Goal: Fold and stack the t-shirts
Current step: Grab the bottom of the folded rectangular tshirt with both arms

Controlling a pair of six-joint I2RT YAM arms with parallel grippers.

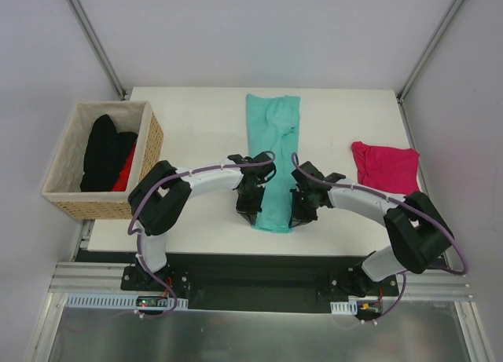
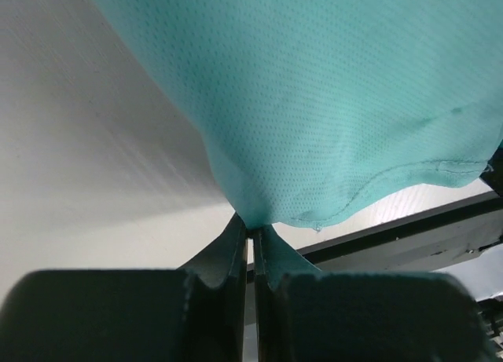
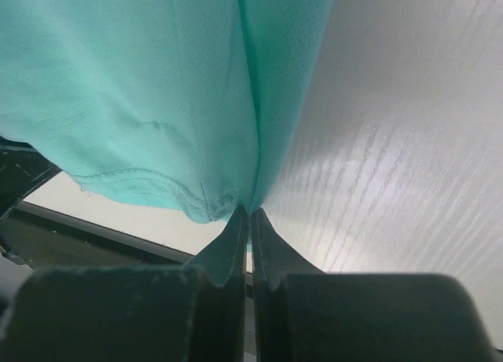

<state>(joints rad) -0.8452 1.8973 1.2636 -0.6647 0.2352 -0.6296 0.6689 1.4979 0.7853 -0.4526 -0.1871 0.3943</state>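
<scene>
A teal-green t-shirt [image 1: 273,142] lies as a long narrow strip down the middle of the white table [image 1: 196,126], its near end at the front edge. My left gripper [image 1: 250,207] is shut on the strip's near left corner. In the left wrist view the left gripper [image 2: 253,230] pinches the teal-green t-shirt [image 2: 330,103] at its hem. My right gripper [image 1: 299,213] is shut on the near right corner. In the right wrist view the right gripper [image 3: 249,211] clamps the teal-green t-shirt [image 3: 157,87] beside a stitched hem. A magenta-pink t-shirt [image 1: 385,166] lies folded at the right.
A tan woven basket [image 1: 148,154] stands on the table's left edge and holds black t-shirts [image 1: 104,150] and a strip of red cloth [image 1: 126,172]. The table's front edge [image 1: 236,250] runs just below both grippers, with the black mounting rail [image 1: 259,276] beyond it.
</scene>
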